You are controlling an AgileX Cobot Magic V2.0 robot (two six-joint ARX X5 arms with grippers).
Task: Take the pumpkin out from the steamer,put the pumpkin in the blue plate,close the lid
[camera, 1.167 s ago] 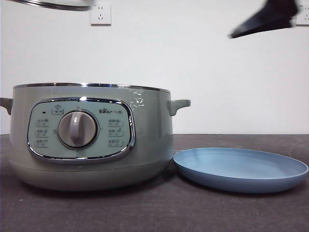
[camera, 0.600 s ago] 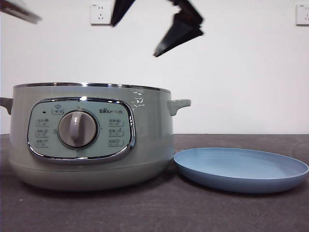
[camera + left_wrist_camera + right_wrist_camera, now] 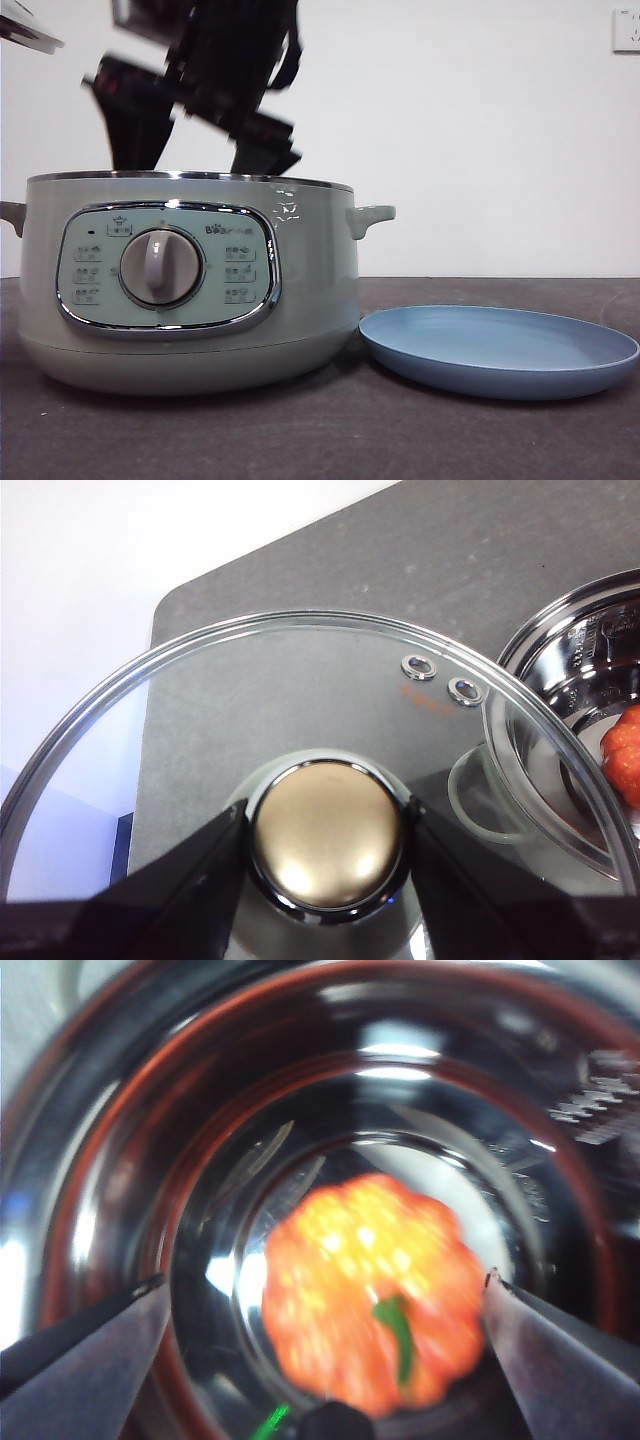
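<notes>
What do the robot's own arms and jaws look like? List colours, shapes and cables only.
The left gripper shows two matte black jaws, broad wedges narrowing toward their tips. The right gripper has the same dark, flat, pointed jaws, blurred here. In the front view the right arm is a blocky black body with a black cable looping beside it. No markings are legible.

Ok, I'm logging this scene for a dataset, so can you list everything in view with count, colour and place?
steamer: one, sage green with chrome rim, on the table beside the plate, lid off.
pumpkin: one, orange with green stem, at the bottom of the steamer.
blue plate: one, light blue, on the table next to the steamer.
lid: one, clear glass with steel rim, held up off the steamer.
table: one, dark grey.
wall socket: one, white, on the wall.
left end effector: black, shut on the lid's knob.
right end effector: black, open, inside the steamer, around the pumpkin.
</notes>
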